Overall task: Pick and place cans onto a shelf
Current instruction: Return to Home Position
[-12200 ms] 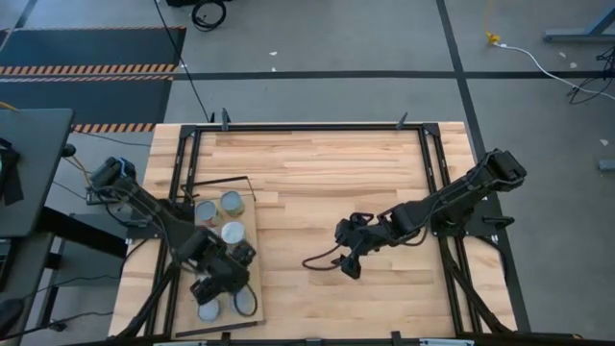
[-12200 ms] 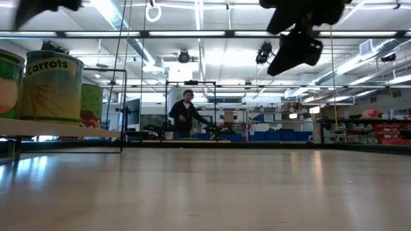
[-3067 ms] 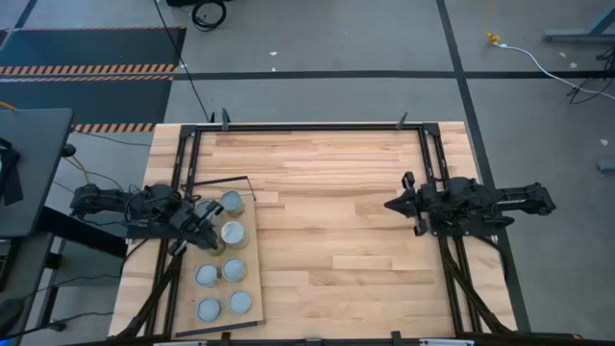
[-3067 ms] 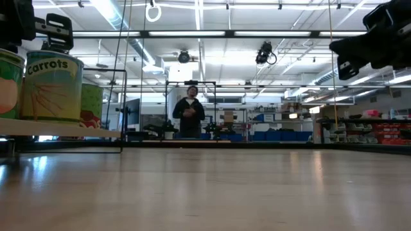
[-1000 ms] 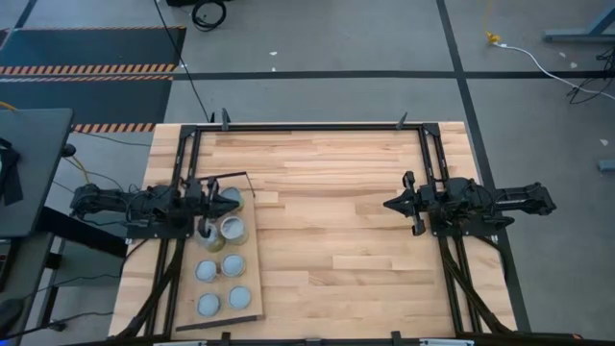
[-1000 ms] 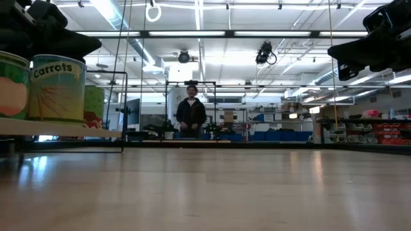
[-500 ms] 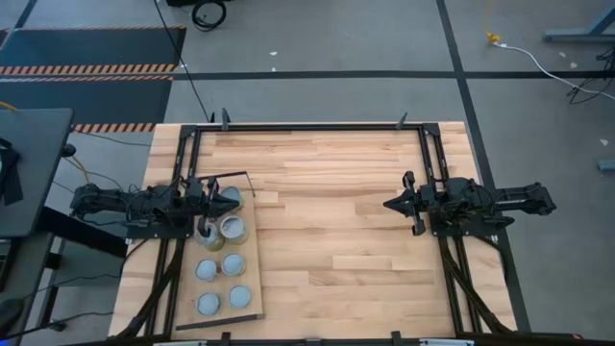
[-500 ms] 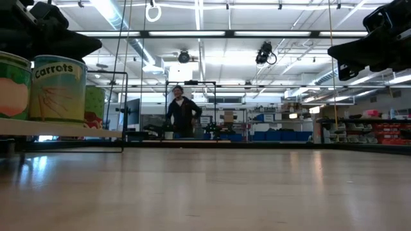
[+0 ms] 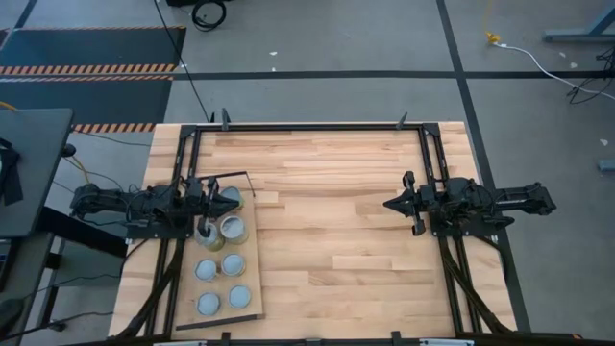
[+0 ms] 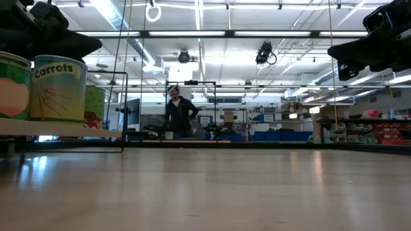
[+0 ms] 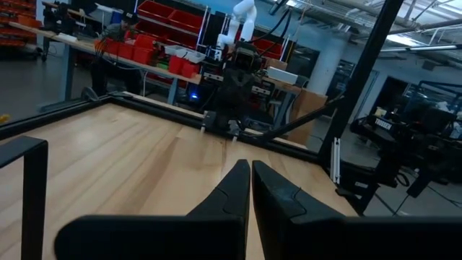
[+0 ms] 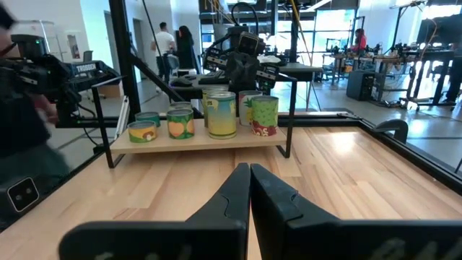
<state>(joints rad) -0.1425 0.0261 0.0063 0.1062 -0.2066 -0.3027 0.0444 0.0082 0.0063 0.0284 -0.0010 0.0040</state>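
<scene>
Your left claw (image 9: 214, 190) is clenched on nothing, its fingers (image 11: 238, 189) pressed flat together. It hangs over the wire-frame end of the shelf (image 9: 222, 285), by the table's (image 9: 327, 192) left edge. Your right claw (image 9: 388, 205) is clenched and empty too, its fingers (image 12: 238, 189) meeting, and it sits near the table's right edge, well apart from the shelf. The cans (image 9: 233, 265) stand upright on the plywood shelf in two rows along that left edge, silvery lids up. One of them, seen from table height, is the Carrots can (image 10: 58, 88). A person (image 10: 180, 114) stands in the room beyond the table.
</scene>
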